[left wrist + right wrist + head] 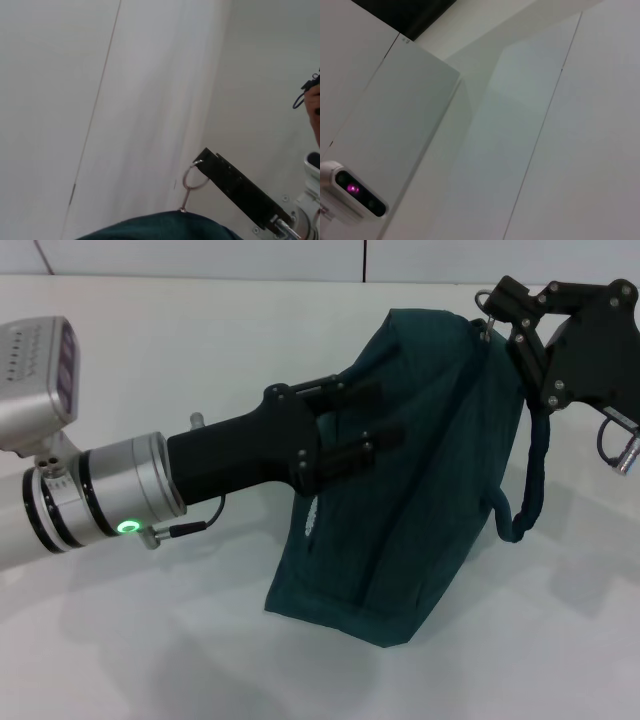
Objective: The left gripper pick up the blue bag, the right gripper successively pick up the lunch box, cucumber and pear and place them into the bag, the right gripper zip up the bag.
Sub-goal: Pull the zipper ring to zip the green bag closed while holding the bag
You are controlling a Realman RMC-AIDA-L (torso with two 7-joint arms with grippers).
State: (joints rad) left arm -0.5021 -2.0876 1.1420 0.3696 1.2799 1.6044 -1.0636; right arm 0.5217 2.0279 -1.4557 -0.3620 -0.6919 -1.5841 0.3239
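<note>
Left pincer (pixel 375 425) closing on one blue bag (pixel 400 530) — right pincer (pixel 497 302) on ring pull (pixel 194 176).

A rounded edge of the blue bag (pixel 160 227) rises at the frame's bottom, its metal ring pull (pixel 194 176) standing up from the fabric and hooked by a black finger (pixel 235 187) of the right tool against pale walls.
</note>
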